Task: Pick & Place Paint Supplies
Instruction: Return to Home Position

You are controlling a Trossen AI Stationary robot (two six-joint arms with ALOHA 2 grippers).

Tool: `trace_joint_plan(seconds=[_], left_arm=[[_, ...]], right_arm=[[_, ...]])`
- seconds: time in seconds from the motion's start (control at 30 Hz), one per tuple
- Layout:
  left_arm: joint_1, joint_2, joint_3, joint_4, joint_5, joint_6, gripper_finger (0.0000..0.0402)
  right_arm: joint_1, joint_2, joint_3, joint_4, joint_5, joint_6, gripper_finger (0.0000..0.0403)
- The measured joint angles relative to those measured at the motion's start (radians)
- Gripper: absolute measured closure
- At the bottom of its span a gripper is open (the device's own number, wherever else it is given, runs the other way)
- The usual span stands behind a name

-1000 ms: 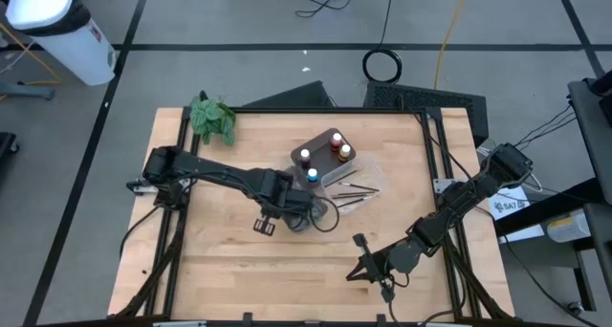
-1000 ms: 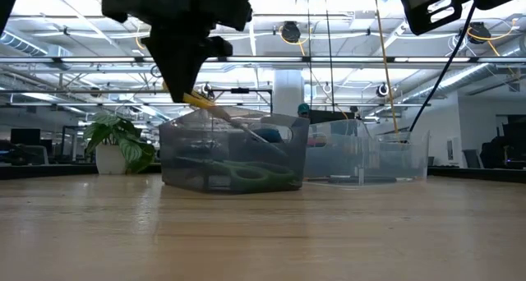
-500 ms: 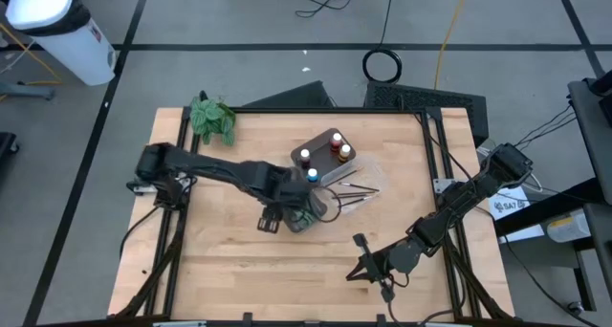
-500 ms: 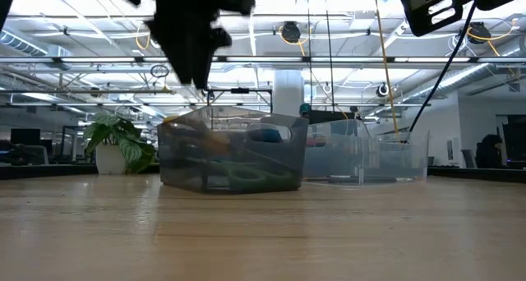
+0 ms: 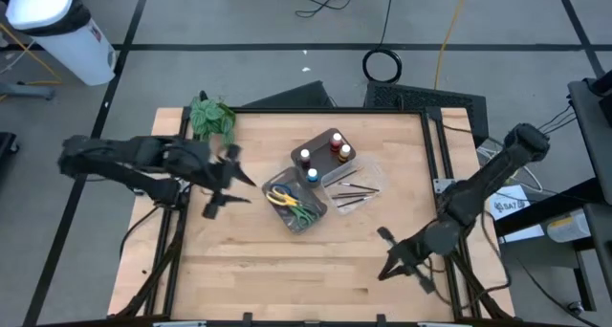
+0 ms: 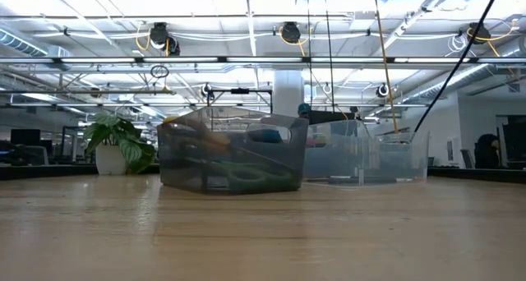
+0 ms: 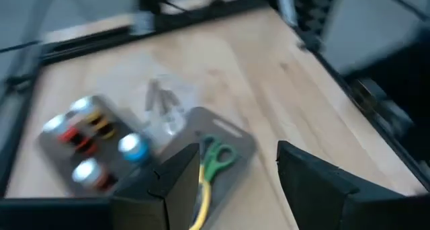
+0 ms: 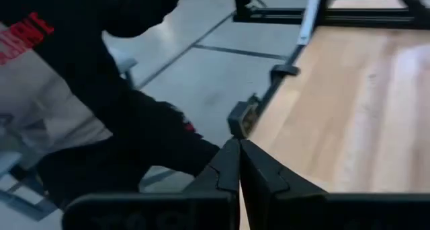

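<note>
**L hand** (image 5: pixel 229 180): located over the desk's (image 5: pixel 239 265) left part, near the plant (image 5: pixel 210 117) and well apart from the bin (image 5: pixel 308 191). Its fingers (image 7: pixel 176 183) are seen apart in the L wrist view, w/ the bin showing in the gap beyond them. It is high above the desk.

**R hand** (image 5: pixel 390 253): located over the desk's right part, close to the edge away from the plant. In the R wrist view its fingers (image 8: pixel 228 164) are pressed together, tips meeting, w/ nothing clamped. The desk edge and the floor are seen past them.

**Bin:** dark, set approx. mid-desk and turned at an angle to the desk edges.
- Yellow scissors (image 5: pixel 280 197) and green scissors (image 5: pixel 304 210) are lying inside, just beside each other.
- Low view: the green pair is seen through the wall, low in the bin.
- A blue shape is noted higher up inside; its kind cannot be told.

**Grey tray** (image 5: pixel 322 147): just beside the bin, on the side towards the plant-side edge. Four bottles (image 5: pixel 305 156) stand upright in it. Caps: three white, one blue.

**Clear tray** (image 5: pixel 368 172): next to both the grey tray and the bin, on the R-arm side. Brushes (image 5: pixel 356 187) are lying flat in it, roughly parallel.

**Plant:** at the desk's far-left corner, apart from all trays.
</note>
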Motion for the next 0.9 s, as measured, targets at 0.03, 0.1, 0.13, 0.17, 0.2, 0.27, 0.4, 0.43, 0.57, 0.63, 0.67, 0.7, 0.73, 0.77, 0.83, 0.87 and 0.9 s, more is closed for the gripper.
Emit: trace_joint_plan(seconds=[0.03,0.1,0.13,0.17,0.2,0.27,0.4,0.43,0.57,0.63,0.67,0.7,0.73,0.77,0.83,0.87,0.9], left_arm=[[0.008,-0.058,-0.057,0.035,-0.024,-0.032,0.0192],[0.021,-0.163,-0.178,0.121,-0.075,-0.121,0.0192],[0.025,-0.207,-0.238,0.169,-0.097,-0.157,0.0192],[0.028,-0.246,-0.298,0.210,-0.114,-0.183,0.0192],[0.031,-0.282,-0.359,0.246,-0.117,-0.197,0.0192],[0.033,-0.336,-0.478,0.320,-0.101,-0.193,0.0192],[0.037,-0.408,-0.707,0.571,-0.043,-0.193,0.0192],[0.041,-0.422,-0.748,0.638,-0.033,-0.201,0.0192],[0.067,-0.498,-0.868,0.733,-0.001,-0.205,0.0192],[0.085,-0.538,-0.907,0.739,-0.002,-0.208,0.0192],[0.095,-0.562,-0.924,0.742,-0.001,-0.212,0.0192],[0.105,-0.586,-0.940,0.754,0.008,-0.214,0.0192],[0.114,-0.613,-0.955,0.764,0.021,-0.216,0.0192],[0.123,-0.639,-0.969,0.771,0.039,-0.215,0.0192],[0.139,-0.692,-0.993,0.781,0.066,-0.215,0.0192],[0.145,-0.715,-1.006,0.791,0.072,-0.216,0.0192],[0.151,-0.740,-1.019,0.796,0.074,-0.221,0.0192]], right_arm=[[0.005,-0.022,0.000,-0.028,0.007,-0.004,0.0403],[0.012,-0.055,-0.004,-0.079,0.006,-0.036,0.0403],[0.014,-0.068,-0.016,-0.088,0.006,-0.043,0.0403],[0.014,-0.083,-0.035,-0.093,0.005,-0.051,0.0403],[0.014,-0.098,-0.056,-0.095,0.005,-0.063,0.0403],[0.009,-0.134,-0.103,-0.071,0.035,-0.095,0.0403],[-0.022,-0.223,-0.237,0.064,0.160,-0.120,0.0403],[-0.037,-0.252,-0.269,0.101,0.169,-0.128,0.0403],[-0.114,-0.392,-0.388,0.237,0.164,-0.179,0.0403],[-0.167,-0.465,-0.439,0.276,0.164,-0.182,0.0403],[-0.199,-0.504,-0.459,0.279,0.165,-0.178,0.0403],[-0.231,-0.541,-0.477,0.278,0.166,-0.168,0.0403],[-0.265,-0.580,-0.495,0.264,0.167,-0.154,0.0403],[-0.302,-0.616,-0.509,0.242,0.167,-0.141,0.0403],[-0.373,-0.683,-0.531,0.198,0.164,-0.134,0.0403],[-0.405,-0.717,-0.542,0.177,0.165,-0.132,0.0403],[-0.435,-0.748,-0.552,0.166,0.165,-0.132,0.0403]])
